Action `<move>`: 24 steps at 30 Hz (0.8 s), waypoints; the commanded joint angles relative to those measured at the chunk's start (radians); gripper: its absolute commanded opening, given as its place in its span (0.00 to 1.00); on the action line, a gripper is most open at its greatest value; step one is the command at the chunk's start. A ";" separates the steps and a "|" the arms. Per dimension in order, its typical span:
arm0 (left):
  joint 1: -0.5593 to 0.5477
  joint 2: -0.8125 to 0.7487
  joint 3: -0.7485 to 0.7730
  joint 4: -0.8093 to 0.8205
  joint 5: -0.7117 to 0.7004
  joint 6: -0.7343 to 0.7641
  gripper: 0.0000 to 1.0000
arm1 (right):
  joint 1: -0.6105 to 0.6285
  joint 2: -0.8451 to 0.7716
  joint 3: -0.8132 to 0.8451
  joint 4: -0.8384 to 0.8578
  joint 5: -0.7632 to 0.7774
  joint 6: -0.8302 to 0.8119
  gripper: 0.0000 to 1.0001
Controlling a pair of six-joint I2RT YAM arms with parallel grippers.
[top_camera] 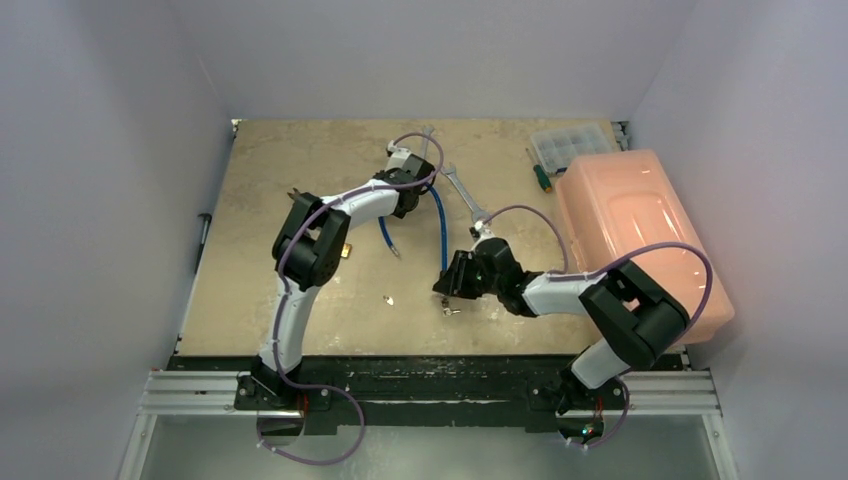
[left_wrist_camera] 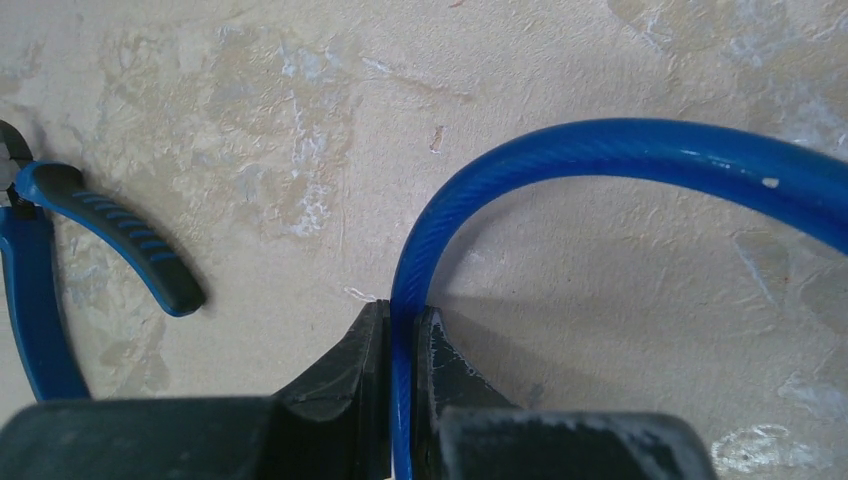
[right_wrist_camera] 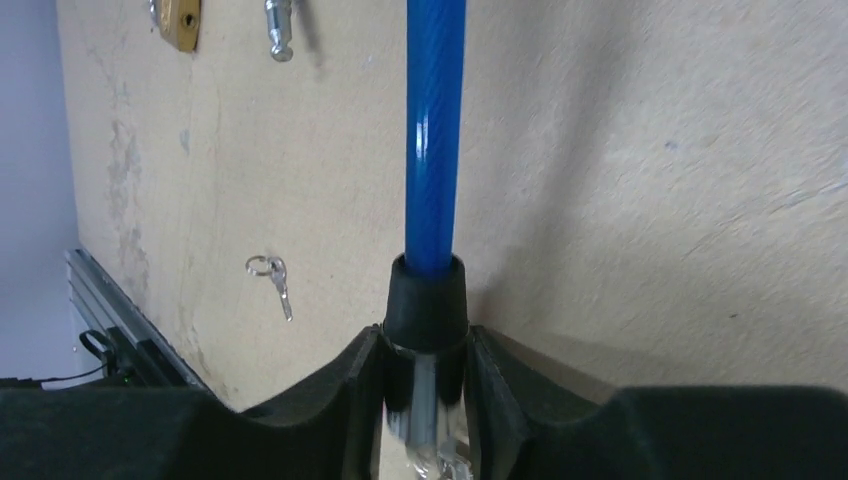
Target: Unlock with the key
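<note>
Your left pincer (left_wrist_camera: 403,322) is squeezed almost all the way shut. It has the blue cable (left_wrist_camera: 600,150) pinched between its 2 fingers. From there the cable goes up and bends off to the right in that wrist view. To the left lie pliers (left_wrist_camera: 110,230) with blue and black handles. They do not touch the cable.

Your right pincer (right_wrist_camera: 425,350) is partly closed. It grips the same cable at 1 end, with its fingers pressed on the black cap (right_wrist_camera: 425,300) and the shiny metal tip under the cap. The blue part runs straight away from the fingers.

The key (right_wrist_camera: 278,285) is in neither pincer. It lies flat on the table (right_wrist_camera: 650,200) with a small ring on it. In the right wrist view it is off to the left, apart from the pincer and close to the rail at the table's near edge. From above it is a tiny shiny thing between the 2 arms.

Farther off lies the brass padlock (right_wrist_camera: 180,22). The cable's other metal end (right_wrist_camera: 280,30) is near it but not touching. At the far side of the table are 2 wrenches (top_camera: 462,190). A big orange box (top_camera: 635,235) sits on the right.
</note>
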 commanded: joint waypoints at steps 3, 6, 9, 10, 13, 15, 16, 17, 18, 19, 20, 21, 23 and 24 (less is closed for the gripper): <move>0.027 0.041 0.027 -0.003 -0.079 0.005 0.06 | -0.048 -0.007 0.068 -0.122 -0.023 -0.090 0.59; 0.036 0.047 0.031 -0.006 -0.081 0.003 0.06 | -0.058 -0.041 0.107 -0.194 0.000 -0.117 0.70; 0.042 0.049 0.033 -0.011 -0.079 -0.004 0.10 | -0.060 -0.081 0.125 -0.248 0.020 -0.129 0.75; 0.043 0.045 0.034 -0.014 -0.079 -0.008 0.14 | -0.059 -0.093 0.124 -0.260 0.025 -0.130 0.76; 0.045 0.031 0.034 -0.013 -0.078 -0.006 0.22 | -0.059 -0.143 0.116 -0.295 0.039 -0.134 0.78; 0.045 0.021 0.037 -0.011 -0.075 0.001 0.27 | -0.059 -0.191 0.107 -0.321 0.047 -0.134 0.79; 0.046 0.015 0.039 -0.014 -0.076 0.005 0.31 | -0.059 -0.218 0.102 -0.338 0.054 -0.136 0.79; 0.046 0.010 0.041 -0.017 -0.081 0.008 0.35 | -0.059 -0.248 0.100 -0.358 0.061 -0.138 0.79; 0.048 0.005 0.043 -0.024 -0.088 0.009 0.42 | -0.059 -0.279 0.098 -0.379 0.071 -0.140 0.80; 0.049 -0.002 0.045 -0.029 -0.093 0.010 0.47 | -0.059 -0.313 0.099 -0.403 0.080 -0.142 0.80; 0.051 -0.009 0.045 -0.033 -0.098 0.010 0.53 | -0.059 -0.345 0.101 -0.424 0.092 -0.145 0.80; 0.052 -0.016 0.044 -0.038 -0.102 0.011 0.58 | -0.059 -0.386 0.104 -0.457 0.101 -0.149 0.81; 0.055 -0.033 0.044 -0.052 -0.113 0.005 0.65 | -0.059 -0.446 0.114 -0.509 0.120 -0.157 0.81; 0.057 -0.042 0.042 -0.062 -0.114 -0.004 0.68 | -0.059 -0.473 0.120 -0.537 0.129 -0.160 0.81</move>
